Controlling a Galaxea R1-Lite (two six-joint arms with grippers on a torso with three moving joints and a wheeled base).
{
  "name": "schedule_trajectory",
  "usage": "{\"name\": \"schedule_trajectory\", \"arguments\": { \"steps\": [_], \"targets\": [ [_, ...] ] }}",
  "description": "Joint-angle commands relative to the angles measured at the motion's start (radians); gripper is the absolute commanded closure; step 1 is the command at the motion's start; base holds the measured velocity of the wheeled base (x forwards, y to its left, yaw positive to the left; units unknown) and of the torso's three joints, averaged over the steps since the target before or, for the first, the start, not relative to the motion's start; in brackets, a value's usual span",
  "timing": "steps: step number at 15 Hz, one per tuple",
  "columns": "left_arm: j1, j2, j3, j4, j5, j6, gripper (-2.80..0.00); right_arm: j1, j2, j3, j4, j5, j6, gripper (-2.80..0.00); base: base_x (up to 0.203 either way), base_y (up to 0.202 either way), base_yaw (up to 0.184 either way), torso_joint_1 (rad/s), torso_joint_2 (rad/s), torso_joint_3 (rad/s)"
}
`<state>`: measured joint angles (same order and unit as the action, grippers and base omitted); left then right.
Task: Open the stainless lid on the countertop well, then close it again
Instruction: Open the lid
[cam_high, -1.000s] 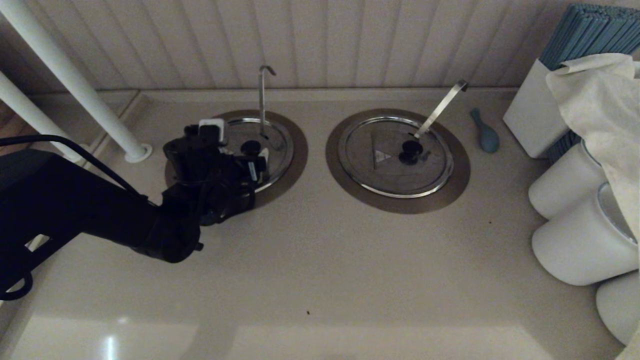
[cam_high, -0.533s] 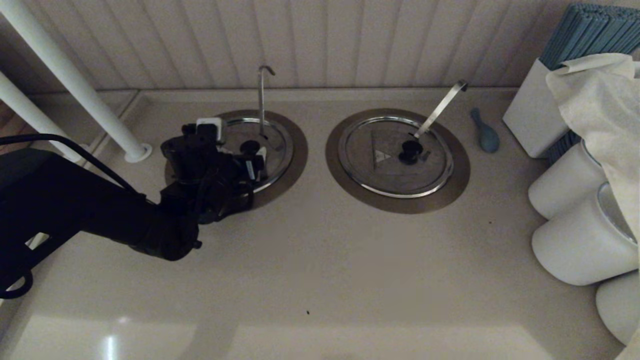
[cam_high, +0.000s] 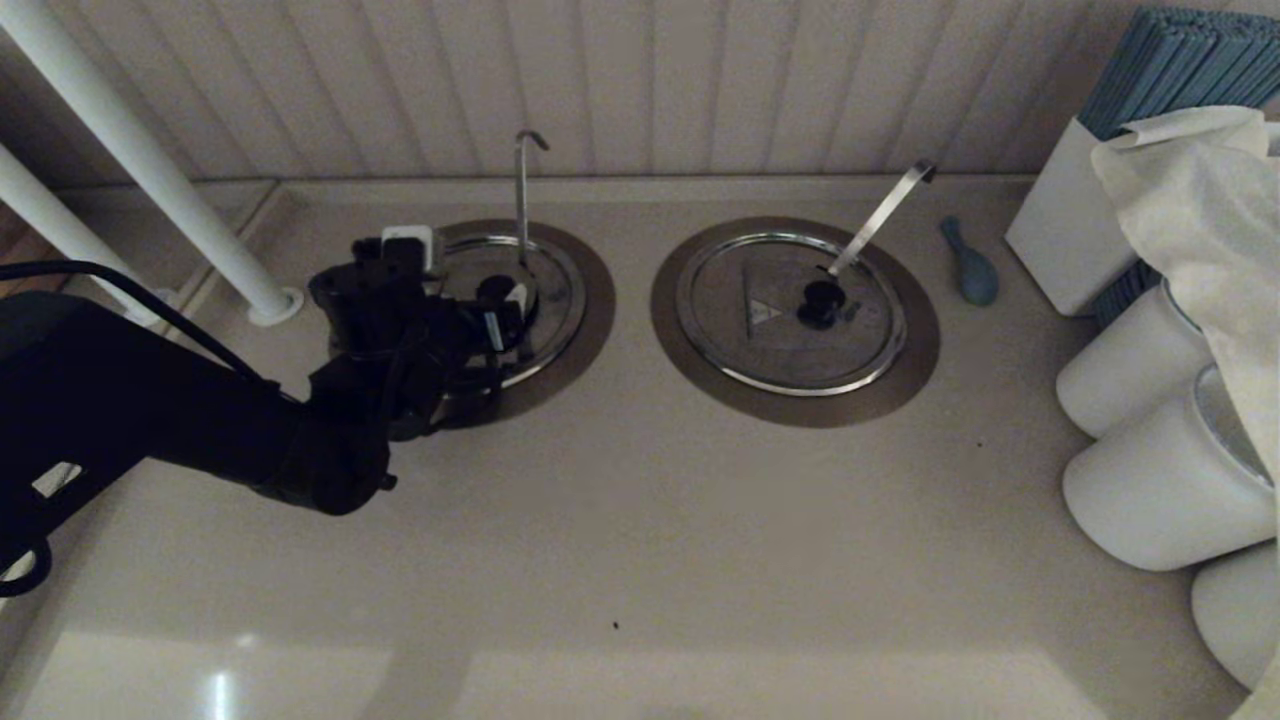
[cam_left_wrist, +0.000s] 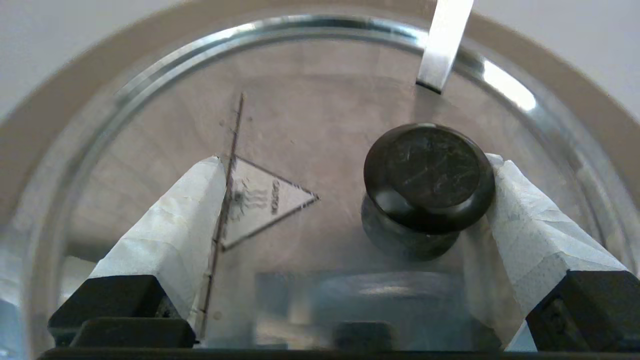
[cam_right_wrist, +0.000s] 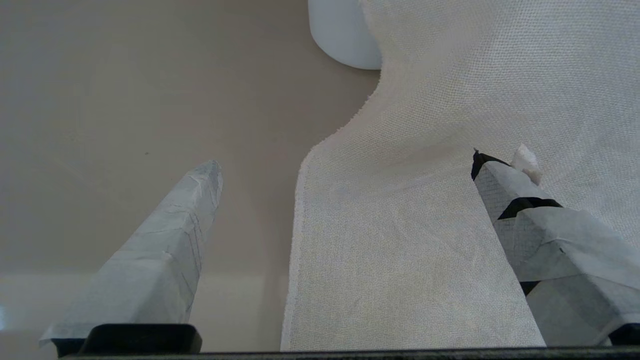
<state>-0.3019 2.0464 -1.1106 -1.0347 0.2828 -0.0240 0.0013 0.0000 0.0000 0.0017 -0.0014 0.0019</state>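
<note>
The stainless lid (cam_high: 553, 283) (cam_left_wrist: 310, 120) lies flat on the left countertop well, inside its dull collar (cam_high: 592, 300). The thin hooked ladle rod (cam_high: 521, 195) (cam_left_wrist: 444, 45) stands up through it. My left gripper (cam_high: 478, 297) (cam_left_wrist: 355, 162) is low over the lid and open. The black knob (cam_high: 498, 290) (cam_left_wrist: 429, 172) sits between the taped fingers, against one fingertip (cam_left_wrist: 505, 185). The other fingertip is by the triangle mark (cam_left_wrist: 260, 200). My right gripper (cam_right_wrist: 346, 162) is open over a white cloth and does not show in the head view.
The twin lid (cam_high: 760, 330) with its flat strip handle (cam_high: 880, 215) lies to the right. A blue-grey scoop-like thing (cam_high: 970, 268) is beside it. White canisters (cam_high: 1150, 490), a white box (cam_high: 1060, 230) and a draped cloth (cam_high: 1200, 200) crowd the right edge. White poles (cam_high: 150, 170) stand at the back left.
My left arm has moved toward the back wall, carrying the open gripper further over the lid until the knob sits between its fingers. The lid stays flat.
</note>
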Motion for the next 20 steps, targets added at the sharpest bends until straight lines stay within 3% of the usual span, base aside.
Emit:
{"name": "schedule_trajectory", "arguments": {
  "steps": [1,10,20],
  "targets": [
    [0.001,-0.022,0.000,-0.007,0.003,-0.001,-2.80,0.000,0.002,0.000,0.000,0.000,0.000,-2.80,0.000,0.000,0.000,0.000,0.00,0.000],
    [0.079,-0.067,-0.024,0.019,-0.026,-0.002,-2.80,0.000,0.000,0.000,0.000,0.000,0.000,-2.80,0.000,0.000,0.000,0.000,0.00,0.000],
    [0.188,-0.109,-0.025,0.065,-0.108,-0.004,-2.80,0.000,0.001,0.000,0.000,0.000,0.000,-2.80,0.000,0.000,0.000,0.000,0.00,0.000]
  ]
}}
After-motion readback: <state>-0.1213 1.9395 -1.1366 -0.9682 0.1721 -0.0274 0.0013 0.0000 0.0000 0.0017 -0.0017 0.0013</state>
